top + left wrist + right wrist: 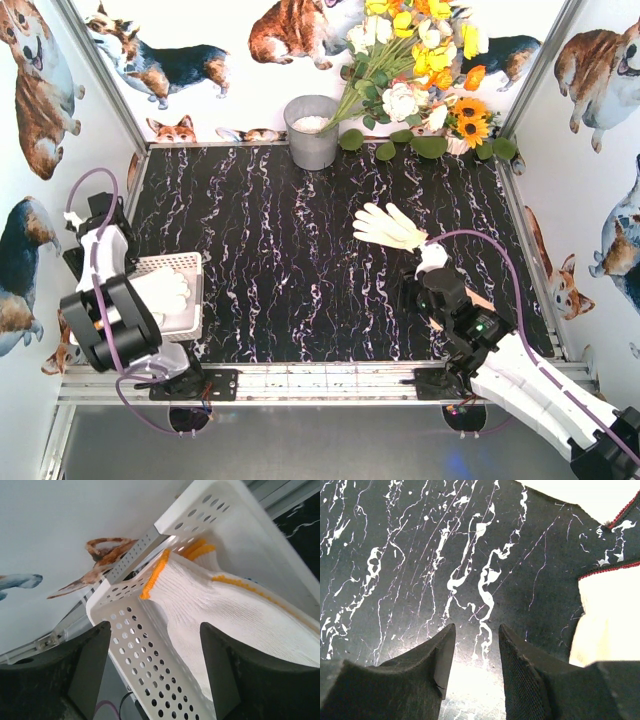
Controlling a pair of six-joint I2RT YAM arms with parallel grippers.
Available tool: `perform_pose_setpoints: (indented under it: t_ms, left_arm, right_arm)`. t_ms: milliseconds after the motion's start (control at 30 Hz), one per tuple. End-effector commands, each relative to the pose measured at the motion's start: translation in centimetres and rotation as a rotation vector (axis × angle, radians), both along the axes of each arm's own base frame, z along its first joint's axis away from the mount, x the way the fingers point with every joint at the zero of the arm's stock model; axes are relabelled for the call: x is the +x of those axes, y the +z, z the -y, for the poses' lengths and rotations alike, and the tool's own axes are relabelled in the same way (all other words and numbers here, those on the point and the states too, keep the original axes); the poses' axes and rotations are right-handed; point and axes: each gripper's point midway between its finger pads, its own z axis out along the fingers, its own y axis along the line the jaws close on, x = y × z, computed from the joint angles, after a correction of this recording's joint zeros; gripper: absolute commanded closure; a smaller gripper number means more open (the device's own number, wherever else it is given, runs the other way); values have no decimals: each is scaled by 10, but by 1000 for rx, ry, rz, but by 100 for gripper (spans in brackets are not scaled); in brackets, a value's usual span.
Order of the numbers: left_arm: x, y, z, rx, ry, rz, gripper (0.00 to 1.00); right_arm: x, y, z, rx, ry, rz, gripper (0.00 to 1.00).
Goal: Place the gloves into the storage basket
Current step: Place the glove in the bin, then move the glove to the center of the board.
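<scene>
**Spotter:** Corgi-print walls [40, 120] box in your desk [280, 260], a glossy black top veined white like marble. I'd say you're at the drop. Your left claw [155, 630] hangs over one end of the basket [150, 665] with its jaws wide and nothing between them. A white glove [215, 610], ribbed knit with an orange cuff, lies inside.

**Operator:** What's left to fetch?

**Spotter:** Two cream gloves [390, 227] that I can make out. One lies flat on the desk, well apart from the basket, with its fingers splayed. Your right claw [476, 630] sits just beside its cuff end, on the side away from the basket. Its jaws are a narrow gap apart, empty, over bare desk.

**Operator:** So what does the next move need?

**Spotter:** My guess is you shift that claw over the cloth, widen it a little, then press down and pinch. The glove looks limp and thin, so it will likely sag and trail when lifted. The basket is stiff white plastic, shallow, with walls punched with round holes. Carry the glove high enough that the dangling fingers clear the rim.
</scene>
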Motion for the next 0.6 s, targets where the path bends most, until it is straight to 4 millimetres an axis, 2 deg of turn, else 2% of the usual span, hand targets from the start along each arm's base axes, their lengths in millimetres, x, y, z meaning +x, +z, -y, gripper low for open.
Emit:
perform_pose_setpoints:
  t_ms: [0,133,200,267,367,467,500,567]
  left_arm:
    - [19,24,4,58,-66,122,32]
    - [53,47,33,29,-231,270,26]
    - [78,62,59,-15,-353,374,17]
    - [103,76,90,-44,-497,443,11]
    - [137,95,145,-83,-703,511,9]
    - [159,109,194,-108,-845,557,8]
    - [164,112,215,-119,-910,563,7]
    - [172,119,245,-121,-1013,580,6]
  right_arm:
    - [9,31,-3,48,-22,63,57]
    - [12,40,-2,46,-41,57,53]
    - [16,45,1,23,-64,49,50]
    - [22,47,3,-8,-81,32,47]
    - [35,45,6,-38,-118,-12,46]
    - [52,42,13,-47,-174,-48,46]
    - [59,42,15,-46,-191,-56,46]
    - [73,39,26,-45,-248,-83,46]
